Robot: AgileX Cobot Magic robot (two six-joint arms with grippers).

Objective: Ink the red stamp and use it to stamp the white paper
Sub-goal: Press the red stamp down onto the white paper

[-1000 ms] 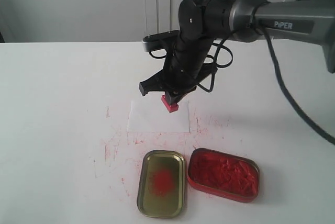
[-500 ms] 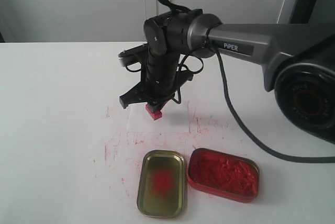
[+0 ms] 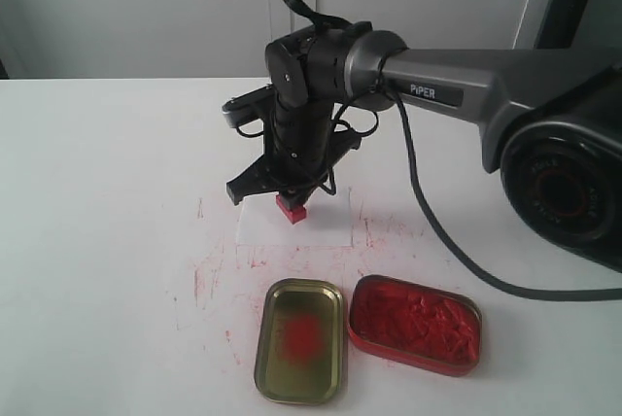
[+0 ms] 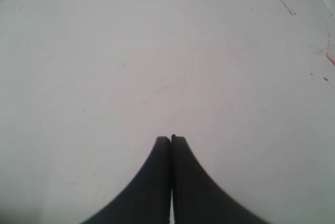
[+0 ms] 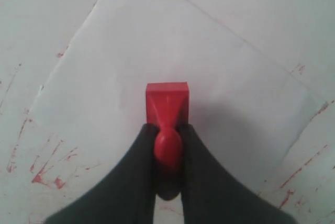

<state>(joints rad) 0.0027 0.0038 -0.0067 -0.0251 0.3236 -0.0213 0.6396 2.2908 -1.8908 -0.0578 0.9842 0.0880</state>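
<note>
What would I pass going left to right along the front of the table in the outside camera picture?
red ink smears → open tin lid → tin of red ink

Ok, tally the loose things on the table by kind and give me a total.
red stamp: 1
white paper: 1
ink tin, filled with red ink: 1
tin lid, red smudge inside: 1
Total: 4
</note>
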